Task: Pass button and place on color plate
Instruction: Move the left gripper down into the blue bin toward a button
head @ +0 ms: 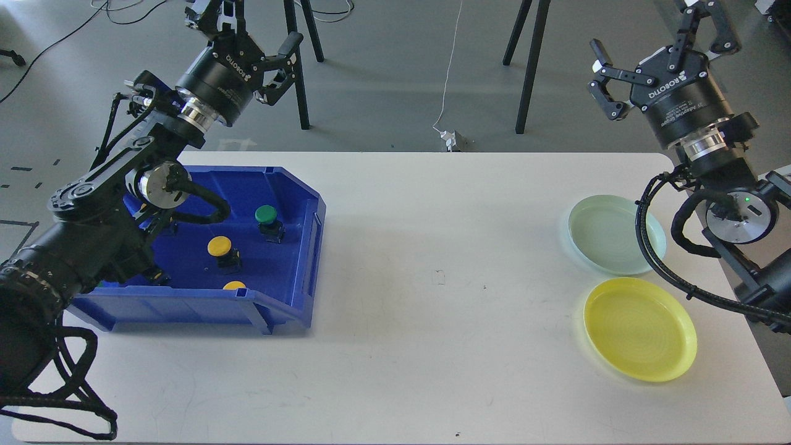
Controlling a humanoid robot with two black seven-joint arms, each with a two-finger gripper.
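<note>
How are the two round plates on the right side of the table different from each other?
The pale green round plate lies farther from the robot, and the black cable of the right arm crosses its right edge. The bright yellow round plate lies nearer and is fully visible. Both are shallow, empty and flat on the white table.

White table (432,321) bears blue bin (290,303), green plate (609,235), yellow plate (639,327).

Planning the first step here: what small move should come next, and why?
Probably lower the left gripper toward the green button in the blue bin. Both grippers are raised, open and empty, the right gripper too. The green plate and yellow plate are bare, so nothing has been picked.
</note>
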